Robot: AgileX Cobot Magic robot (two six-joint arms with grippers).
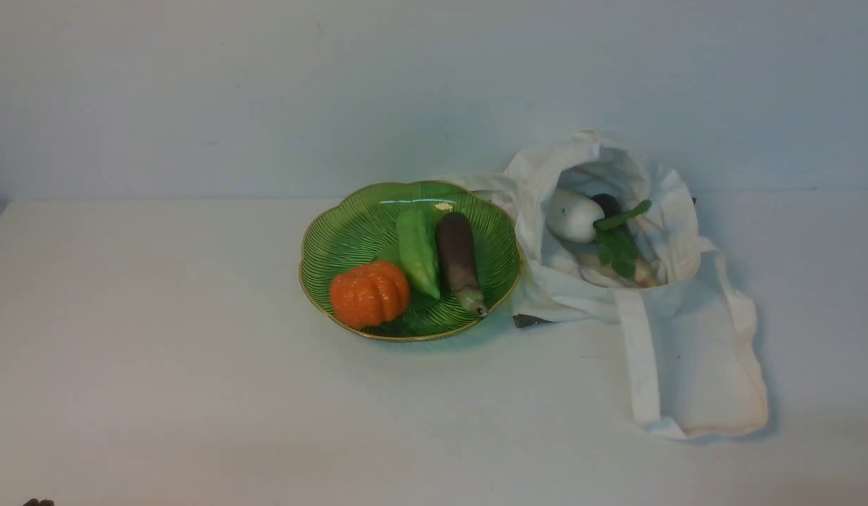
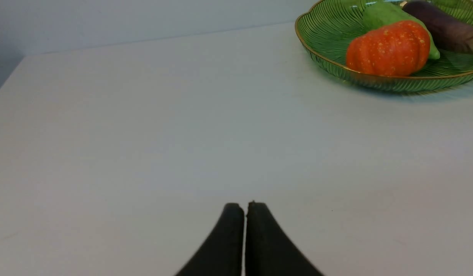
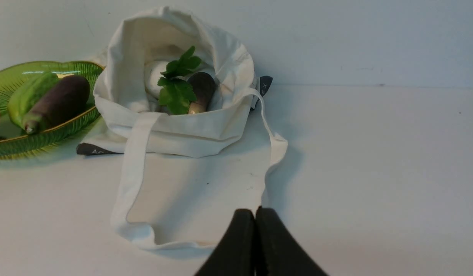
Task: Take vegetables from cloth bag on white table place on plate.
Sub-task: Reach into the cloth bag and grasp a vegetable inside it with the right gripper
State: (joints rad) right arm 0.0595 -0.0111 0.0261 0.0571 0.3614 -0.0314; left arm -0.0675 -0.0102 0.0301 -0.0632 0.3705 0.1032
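The green plate (image 1: 349, 225) sits mid-table and holds the dark purple eggplant (image 1: 459, 260). The off-white cloth bag (image 1: 687, 337) lies right of it, mouth open toward me. Inside is the white radish (image 1: 573, 215) with its green leaves (image 1: 616, 246), and behind it a dark rounded thing (image 3: 201, 90) that I cannot identify. My left gripper (image 2: 245, 205) is shut and empty over bare table, short of the plate (image 2: 328, 34). My right gripper (image 3: 255, 211) is shut and empty at the near end of the bag (image 3: 190, 134). Neither gripper shows in the front view.
An orange pumpkin (image 1: 369, 294) and a green gourd (image 1: 417, 251) also lie on the plate, left of the eggplant. The bag's strap handles (image 1: 641, 365) trail toward me on the white table (image 1: 195, 351). A wall rises behind the table.
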